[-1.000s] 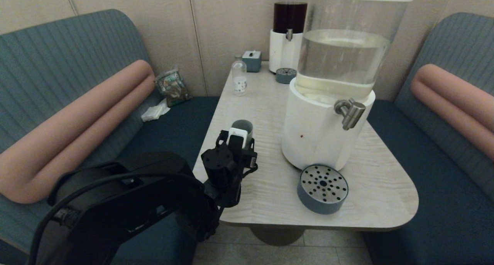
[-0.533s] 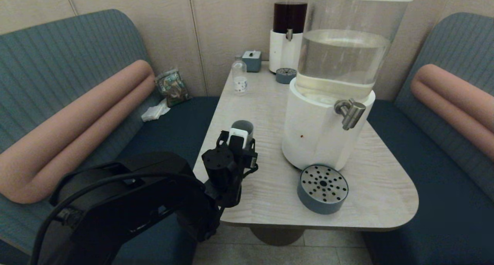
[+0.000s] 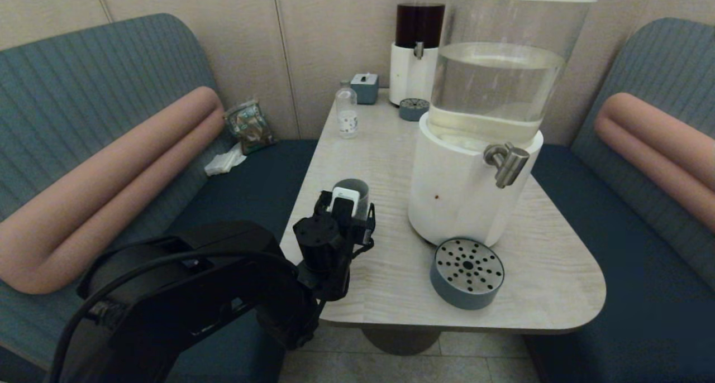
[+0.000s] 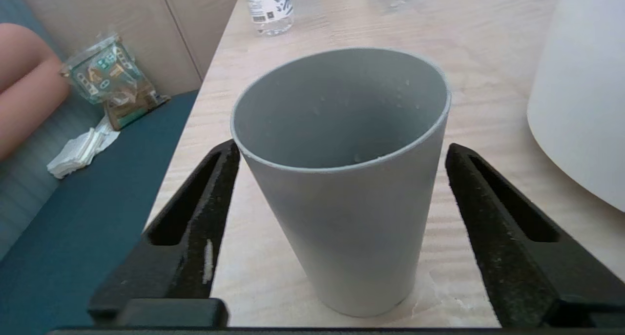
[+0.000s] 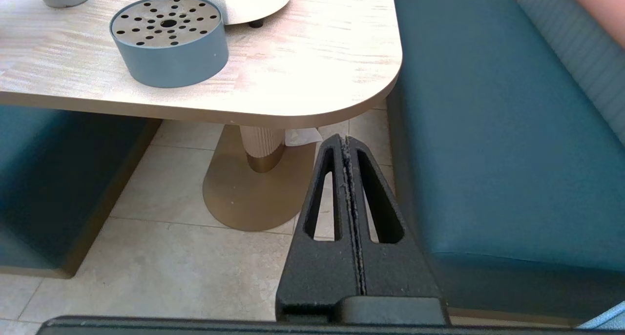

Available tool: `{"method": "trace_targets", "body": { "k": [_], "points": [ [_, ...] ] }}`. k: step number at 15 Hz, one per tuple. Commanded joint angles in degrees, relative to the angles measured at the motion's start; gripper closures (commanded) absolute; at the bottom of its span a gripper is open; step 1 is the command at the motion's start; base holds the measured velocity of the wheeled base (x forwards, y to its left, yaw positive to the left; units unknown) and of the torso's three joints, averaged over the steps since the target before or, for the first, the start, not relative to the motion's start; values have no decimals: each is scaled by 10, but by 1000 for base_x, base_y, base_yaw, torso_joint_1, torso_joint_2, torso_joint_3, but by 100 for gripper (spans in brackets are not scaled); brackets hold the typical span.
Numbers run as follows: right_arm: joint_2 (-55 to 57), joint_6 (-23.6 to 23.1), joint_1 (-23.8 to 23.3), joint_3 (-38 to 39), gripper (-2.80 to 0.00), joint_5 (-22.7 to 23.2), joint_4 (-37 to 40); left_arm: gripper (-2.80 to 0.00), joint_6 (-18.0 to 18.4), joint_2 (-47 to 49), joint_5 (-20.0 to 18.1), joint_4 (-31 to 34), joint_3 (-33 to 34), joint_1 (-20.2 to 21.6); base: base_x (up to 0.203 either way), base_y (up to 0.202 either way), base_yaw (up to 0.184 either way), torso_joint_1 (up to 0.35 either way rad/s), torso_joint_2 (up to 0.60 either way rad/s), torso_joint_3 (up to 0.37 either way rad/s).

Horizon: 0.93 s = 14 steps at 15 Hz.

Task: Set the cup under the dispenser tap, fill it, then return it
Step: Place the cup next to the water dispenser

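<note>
Booth seating is flanking the pale wood table (image 3: 391, 148), where the cup (image 4: 342, 178) is standing left of the dispenser tap (image 3: 507, 164), looking empty. Left gripper (image 4: 342, 213) is straddling it, fingers spread clear of its sides; whether filling happened is unclear. Right gripper (image 5: 347, 149) is hanging closed beside the table.

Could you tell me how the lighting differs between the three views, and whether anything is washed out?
Head view: dim, muted. Left wrist view: brighter, the cup evenly lit and sharp. Right wrist view: the tabletop glares to near white behind the drip tray.
</note>
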Motion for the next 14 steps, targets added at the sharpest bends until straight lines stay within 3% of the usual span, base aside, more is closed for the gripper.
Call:
{"method": "trace_targets", "body": {
  "k": [1, 14],
  "points": [
    [-1, 0, 0, 0, 0, 0, 0, -280, 1, -2, 2, -5, 3, 0, 0, 0, 0, 0, 0, 0],
    [-1, 0, 0, 0, 0, 0, 0, -280, 13, -77, 2, -5, 10, -4, 0, 0, 0, 0, 0, 0]
  ]
}}
